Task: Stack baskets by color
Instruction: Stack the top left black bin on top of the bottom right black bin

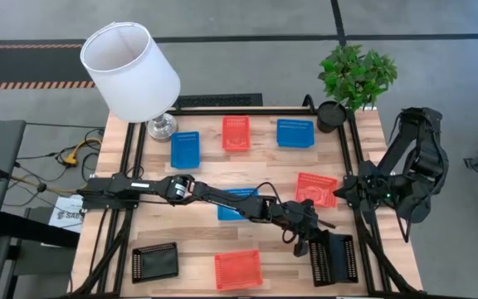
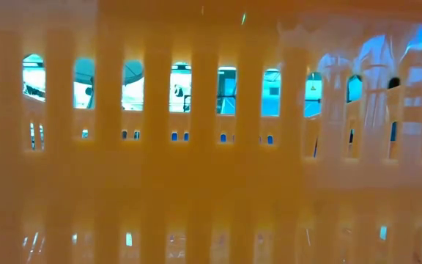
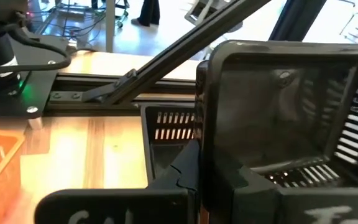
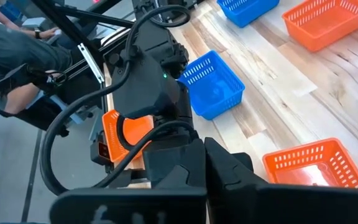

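My left gripper (image 1: 305, 241) reaches across the table to its near right corner and is shut on a black basket (image 3: 278, 106). That basket stands tipped up over a second black basket (image 3: 169, 124) on the table. Another black basket (image 1: 154, 262) lies near left. Blue baskets (image 1: 184, 149) (image 1: 295, 133) and red-orange baskets (image 1: 236, 133) (image 1: 315, 188) (image 1: 238, 270) lie spread out, and one blue basket (image 1: 237, 203) sits under the left arm. My right gripper (image 4: 204, 155) hangs shut and empty at the right edge (image 1: 343, 193). My left gripper holds the black basket by one side wall (image 3: 201, 134), near a corner; the fingers themselves hide whether one is inside. They come nearly level from the table's left. The basket is tipped on edge, its open side toward the wrist, its lower edge (image 3: 303, 177) by the other black basket.
A white lampshade (image 1: 131, 66) on a metal foot and a potted plant (image 1: 355, 75) stand at the far edge. Black frame rails (image 1: 359, 166) run along the table's sides. A red-orange basket wall (image 2: 211, 147) fills the low view. A person (image 4: 17, 56) sits beyond the table.
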You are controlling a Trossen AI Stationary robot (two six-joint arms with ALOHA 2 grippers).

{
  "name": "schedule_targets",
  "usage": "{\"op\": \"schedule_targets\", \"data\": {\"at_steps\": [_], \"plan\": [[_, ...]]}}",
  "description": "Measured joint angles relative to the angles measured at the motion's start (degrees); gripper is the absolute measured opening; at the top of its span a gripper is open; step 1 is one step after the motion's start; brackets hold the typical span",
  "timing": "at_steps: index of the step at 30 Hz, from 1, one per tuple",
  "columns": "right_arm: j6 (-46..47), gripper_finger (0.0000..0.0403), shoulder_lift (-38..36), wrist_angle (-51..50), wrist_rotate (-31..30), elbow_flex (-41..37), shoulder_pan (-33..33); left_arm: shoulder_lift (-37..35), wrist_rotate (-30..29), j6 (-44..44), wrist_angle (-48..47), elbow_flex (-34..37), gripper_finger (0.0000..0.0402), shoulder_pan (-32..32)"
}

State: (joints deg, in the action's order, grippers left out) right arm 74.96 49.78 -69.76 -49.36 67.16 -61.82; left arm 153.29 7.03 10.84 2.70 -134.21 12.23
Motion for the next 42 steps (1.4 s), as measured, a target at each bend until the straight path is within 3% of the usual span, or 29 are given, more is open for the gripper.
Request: {"op": "schedule_targets", "data": {"at_steps": [10,27,36,42], "plan": [[0.00,0.0004,0.00,-0.02,0.07,0.00,0.00,0.01,-1.04,-0.36,-0.19,0.00,0.0004,0.00],[0.00,0.0007,0.02,0.00,1.31,0.00,0.00,0.00,-3.46,0.92,3.02,0.00,0.0115,-0.11],[0.00,0.0006,0.02,0.00,1.40,0.00,0.00,-0.01,-0.71,3.45,4.28,0.00,0.0139,-0.39],[0.02,0.0004,0.02,0.49,4.65,0.00,0.00,-1.11,4.89,3.61,-0.28,-0.73,0.0142,-1.00]]}}
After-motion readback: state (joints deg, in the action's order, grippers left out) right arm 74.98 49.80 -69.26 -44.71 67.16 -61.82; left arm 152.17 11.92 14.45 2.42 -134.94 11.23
